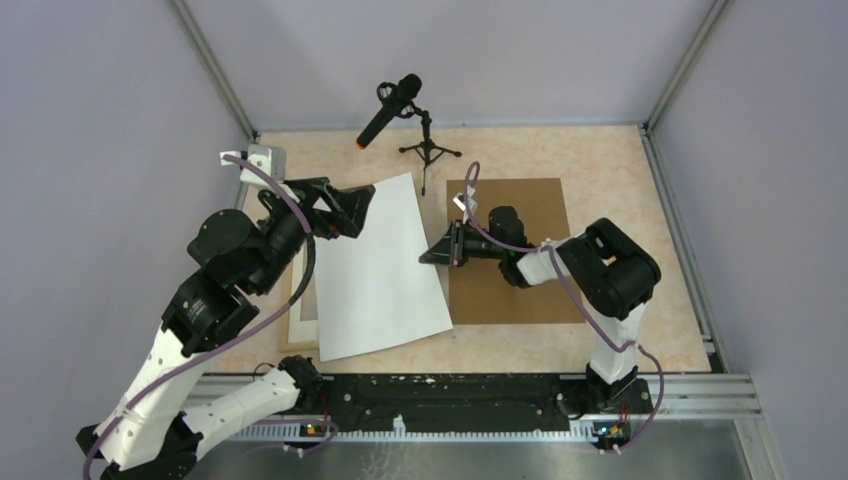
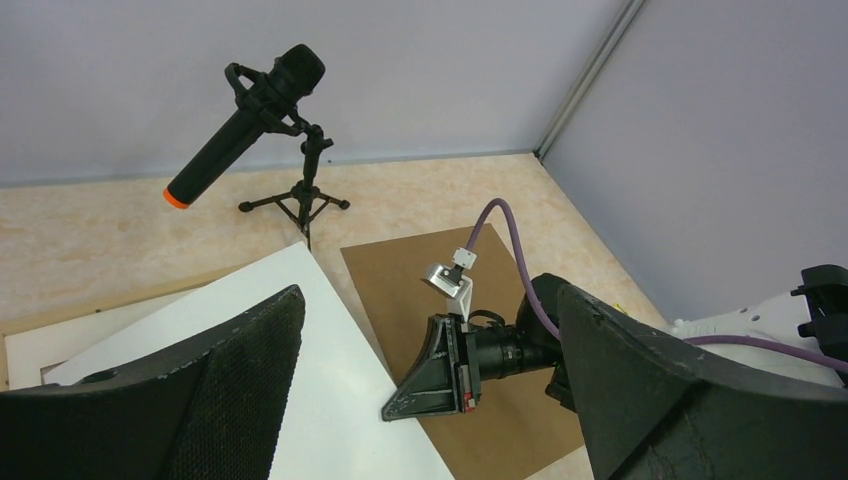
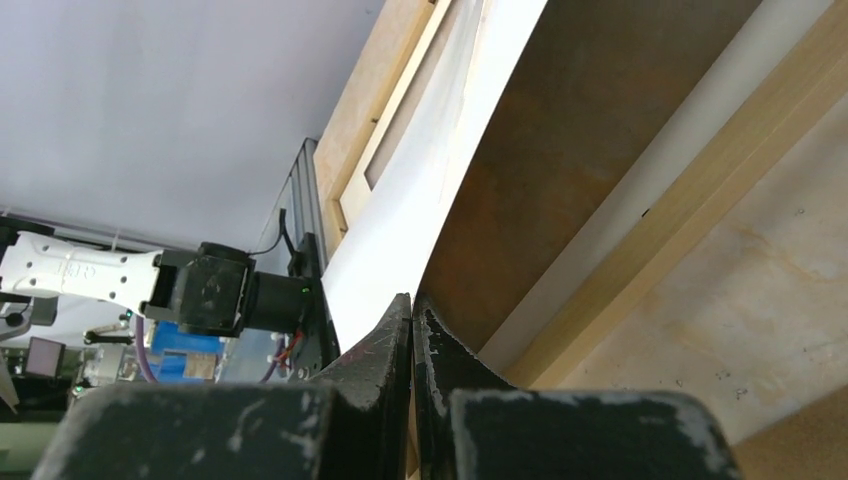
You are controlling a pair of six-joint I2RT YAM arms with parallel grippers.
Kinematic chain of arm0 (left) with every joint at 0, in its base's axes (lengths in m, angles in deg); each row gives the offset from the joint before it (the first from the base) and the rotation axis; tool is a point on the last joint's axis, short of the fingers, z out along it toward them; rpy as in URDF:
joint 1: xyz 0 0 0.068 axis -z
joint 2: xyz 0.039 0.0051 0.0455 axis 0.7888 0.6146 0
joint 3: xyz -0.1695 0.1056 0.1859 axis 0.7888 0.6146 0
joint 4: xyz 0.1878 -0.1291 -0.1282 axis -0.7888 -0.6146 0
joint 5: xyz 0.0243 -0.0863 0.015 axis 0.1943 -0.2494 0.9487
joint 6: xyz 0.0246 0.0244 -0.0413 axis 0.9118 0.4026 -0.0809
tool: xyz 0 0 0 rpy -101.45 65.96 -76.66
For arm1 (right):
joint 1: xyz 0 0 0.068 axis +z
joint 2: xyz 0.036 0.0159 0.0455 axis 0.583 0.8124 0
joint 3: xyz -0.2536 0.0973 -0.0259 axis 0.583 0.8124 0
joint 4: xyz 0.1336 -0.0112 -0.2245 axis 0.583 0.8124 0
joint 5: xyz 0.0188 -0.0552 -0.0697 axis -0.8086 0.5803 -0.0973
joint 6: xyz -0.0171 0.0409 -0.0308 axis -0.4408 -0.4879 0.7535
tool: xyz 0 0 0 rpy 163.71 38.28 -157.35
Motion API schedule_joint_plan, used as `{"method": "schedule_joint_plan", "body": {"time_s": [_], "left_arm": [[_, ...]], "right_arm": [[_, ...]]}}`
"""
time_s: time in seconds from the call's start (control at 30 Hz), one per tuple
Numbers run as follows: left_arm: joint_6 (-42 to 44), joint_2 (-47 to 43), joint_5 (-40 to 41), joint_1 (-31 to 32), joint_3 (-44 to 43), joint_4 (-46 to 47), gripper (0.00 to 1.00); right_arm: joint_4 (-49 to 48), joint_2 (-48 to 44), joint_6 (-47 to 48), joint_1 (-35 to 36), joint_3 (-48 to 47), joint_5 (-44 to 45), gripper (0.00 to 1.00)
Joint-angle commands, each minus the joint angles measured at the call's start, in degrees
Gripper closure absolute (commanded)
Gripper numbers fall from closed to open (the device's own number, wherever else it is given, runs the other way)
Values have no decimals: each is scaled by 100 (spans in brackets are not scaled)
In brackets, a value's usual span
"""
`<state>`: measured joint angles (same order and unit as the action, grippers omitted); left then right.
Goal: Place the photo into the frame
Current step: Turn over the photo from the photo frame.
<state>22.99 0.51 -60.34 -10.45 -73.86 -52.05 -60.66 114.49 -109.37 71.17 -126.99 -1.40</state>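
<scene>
The photo (image 1: 380,265) lies white back up, slanted across the middle of the table, over the right part of the light-wood frame (image 1: 293,312). My right gripper (image 1: 435,256) is shut on the photo's right edge. In the right wrist view the jaws (image 3: 412,300) pinch the sheet (image 3: 400,240), whose shaded underside rises above the frame's strip (image 3: 640,235). My left gripper (image 1: 355,210) hangs open over the photo's far left corner, holding nothing. In the left wrist view its fingers (image 2: 250,380) stand wide apart above the photo (image 2: 300,330), and the frame (image 2: 100,305) shows at the left.
A brown backing board (image 1: 525,215) lies right of the photo, under my right arm. A white mat (image 1: 308,305) sits inside the frame. A black microphone (image 1: 390,108) on a small tripod stands at the back. Grey walls close in the table.
</scene>
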Motion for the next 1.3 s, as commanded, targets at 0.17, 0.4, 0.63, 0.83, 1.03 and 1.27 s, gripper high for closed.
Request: {"method": "schedule_joint_plan", "body": {"time_s": [0.17,0.4,0.63,0.83,1.03,1.27], "left_arm": [[-33,36,-27,-2,-66,129,1],[-33,6,16,-3,-73,106,1],[-35,40,-37,-4,-42,107,1],[-11,39,-7,-4,-65,73,1],[-8,91,-40,-4,-74,80,1],[-7,127,-64,-3,-91,92,1]], "right_arm": [[-602,280,40,141,-767,-144,100],[-656,984,-859,154,-1343,165,100],[164,1213,-1106,157,-1444,835,100],[517,1231,-1377,203,-1365,1248,100],[574,840,-1618,364,-948,1780,100],[921,227,-1542,384,-532,2297,100]]}}
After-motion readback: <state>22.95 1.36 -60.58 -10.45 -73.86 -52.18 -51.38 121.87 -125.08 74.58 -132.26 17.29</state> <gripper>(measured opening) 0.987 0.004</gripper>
